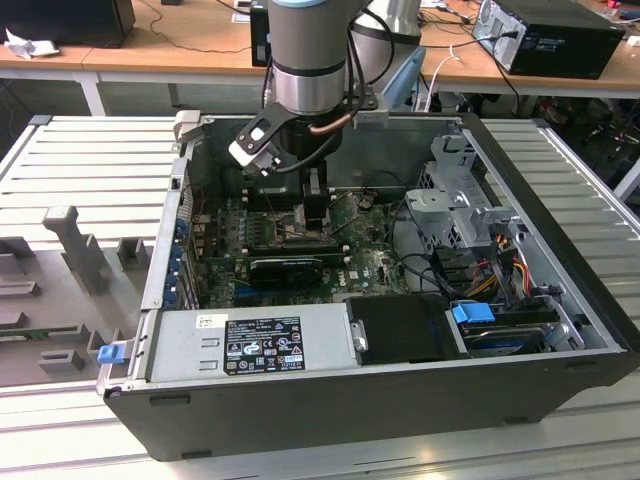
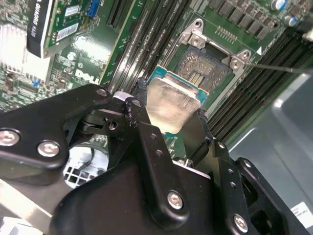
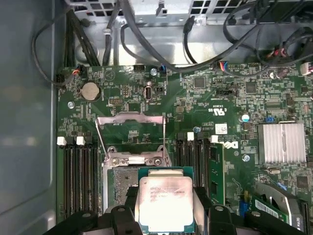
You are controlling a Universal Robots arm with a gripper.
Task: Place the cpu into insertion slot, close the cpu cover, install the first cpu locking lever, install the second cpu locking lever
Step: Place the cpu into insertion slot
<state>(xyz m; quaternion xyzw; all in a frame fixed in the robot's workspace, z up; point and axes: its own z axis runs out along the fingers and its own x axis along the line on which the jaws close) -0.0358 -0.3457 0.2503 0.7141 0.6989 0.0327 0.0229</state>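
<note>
My gripper (image 3: 165, 208) is shut on the cpu (image 3: 165, 198), a silver-topped square chip on a green substrate, gripped by two opposite edges between black fingers (image 2: 142, 105). The cpu (image 2: 171, 100) hangs just above the insertion slot (image 3: 122, 182), overlapping one side of it and apart from it. In the second wrist view the slot's dark pin field (image 2: 208, 66) lies exposed beyond the chip. The cpu cover (image 3: 129, 117) stands swung open beyond the slot. A thin wire lever (image 2: 279, 68) sticks out beside the socket. In the exterior view the gripper (image 1: 315, 205) reaches down inside the computer case.
Memory slots (image 3: 78, 171) flank the socket on both sides. A graphics card (image 1: 285, 268) and a finned heatsink (image 3: 281, 142) sit on the motherboard. Loose cables (image 3: 146, 54) run along the case wall. The power supply (image 1: 250, 345) and drive cage (image 1: 460, 210) crowd the case.
</note>
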